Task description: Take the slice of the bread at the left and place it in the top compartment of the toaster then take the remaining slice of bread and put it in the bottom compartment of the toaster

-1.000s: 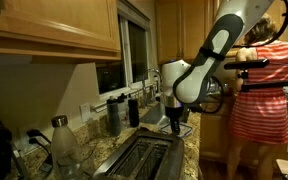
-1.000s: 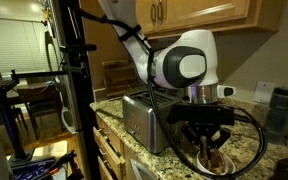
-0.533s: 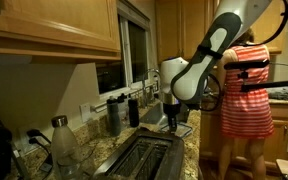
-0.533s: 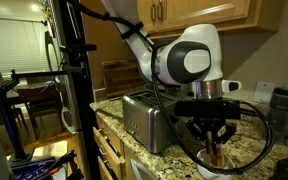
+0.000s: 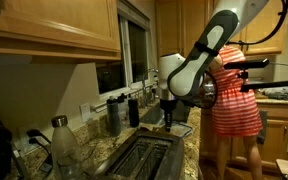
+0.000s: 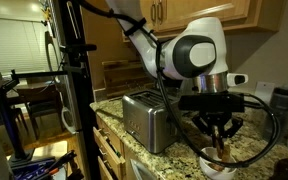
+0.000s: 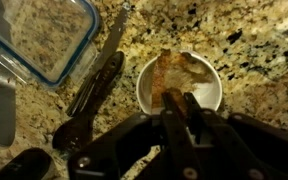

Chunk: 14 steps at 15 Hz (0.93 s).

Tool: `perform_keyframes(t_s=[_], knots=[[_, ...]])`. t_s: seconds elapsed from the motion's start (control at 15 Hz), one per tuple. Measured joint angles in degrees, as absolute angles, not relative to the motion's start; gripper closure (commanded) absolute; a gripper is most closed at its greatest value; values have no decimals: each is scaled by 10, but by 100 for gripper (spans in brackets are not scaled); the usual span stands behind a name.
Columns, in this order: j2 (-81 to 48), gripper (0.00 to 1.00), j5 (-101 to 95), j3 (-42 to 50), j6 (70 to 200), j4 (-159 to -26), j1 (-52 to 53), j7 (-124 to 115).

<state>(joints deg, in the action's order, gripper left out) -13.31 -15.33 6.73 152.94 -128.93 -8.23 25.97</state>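
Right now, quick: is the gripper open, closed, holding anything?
Gripper: jaws closed on a bread slice, over the white bowl.

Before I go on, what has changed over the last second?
The end effector has slid sideways, away from the toaster, and now hangs right over the white bowl holding the bread. It grips a slice. The person in the background has stepped across. Toaster and bowl stayed put.

The arm (image 6: pixel 189 55) bends downward, tool (image 6: pixel 222 150) pointing down, jaws nearly closed.
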Motion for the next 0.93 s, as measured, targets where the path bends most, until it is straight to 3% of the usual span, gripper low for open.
perform_keyframes(t_s=[0.93], knots=[[-138, 90, -92, 36, 1513, -1270, -82, 253]])
